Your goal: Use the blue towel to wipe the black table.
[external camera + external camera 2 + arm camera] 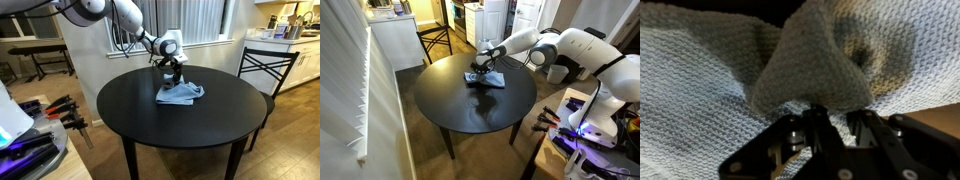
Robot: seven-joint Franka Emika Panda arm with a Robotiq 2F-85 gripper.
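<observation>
The round black table [140, 115] fills both exterior views, and the arm [128, 22] reaches out over it from the side. The blue towel [182, 94] lies crumpled on the tabletop, off centre. The gripper [832, 118] stands on the towel, and the wrist view shows its fingers pinched on a raised fold.
</observation>
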